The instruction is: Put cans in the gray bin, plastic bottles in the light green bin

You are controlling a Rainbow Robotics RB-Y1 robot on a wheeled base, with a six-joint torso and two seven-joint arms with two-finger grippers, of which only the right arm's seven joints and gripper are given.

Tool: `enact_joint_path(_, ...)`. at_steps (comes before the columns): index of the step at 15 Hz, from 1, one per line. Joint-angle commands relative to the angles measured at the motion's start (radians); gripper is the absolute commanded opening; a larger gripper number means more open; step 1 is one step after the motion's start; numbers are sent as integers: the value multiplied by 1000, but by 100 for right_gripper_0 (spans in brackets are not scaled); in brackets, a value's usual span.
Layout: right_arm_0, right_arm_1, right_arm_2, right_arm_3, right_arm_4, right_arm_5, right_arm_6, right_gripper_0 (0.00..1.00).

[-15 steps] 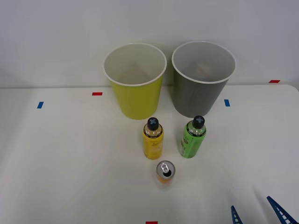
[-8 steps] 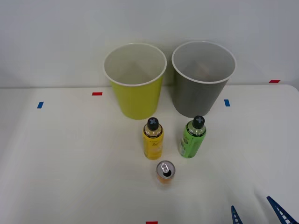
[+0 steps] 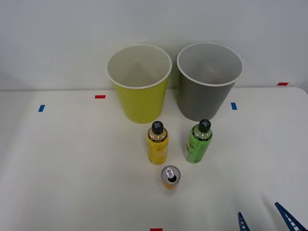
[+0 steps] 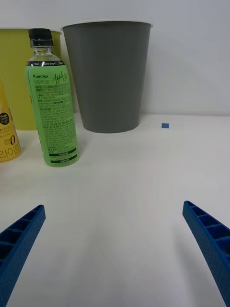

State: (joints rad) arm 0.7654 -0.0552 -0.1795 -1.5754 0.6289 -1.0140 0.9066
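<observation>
Nothing has moved: right gripper [image 3: 267, 219] still hovers low, fingers apart, empty. Orange can [image 3: 170, 177], yellow bottle [image 3: 157, 143], green bottle [image 3: 198, 142] stand before light green bin [image 3: 139, 98] and gray bin [image 3: 204, 98]. Sorting unstarted.

The scene is evenly and brightly lit from overhead; the white table [image 3: 72, 168] is almost washed out. Only faint, soft shadows are cast beside the green bottle [image 4: 51, 100] and gray bin [image 4: 109, 76]. No blur or glare is seen
</observation>
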Motion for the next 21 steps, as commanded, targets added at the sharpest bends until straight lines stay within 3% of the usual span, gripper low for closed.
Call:
enact_joint_path(1, -6, 11, 5, 25, 5, 12, 0, 100)
enact_joint_path(3, -6, 11, 5, 25, 5, 12, 0, 100)
enact_joint_path(4, -48, 17, 20, 104, -67, -112, 25, 100)
enact_joint_path(10, -40, -41, 118, 52, -161, -118, 61, 100)
enact_joint_path(16, -23, -51, 241, -100, -186, 118, 138, 100)
enact_joint_path(19, -64, -48, 337, -123, -287, 196, 252, 100)
enact_joint_path(21, -97, -48, 364, -123, -321, 215, 270, 100)
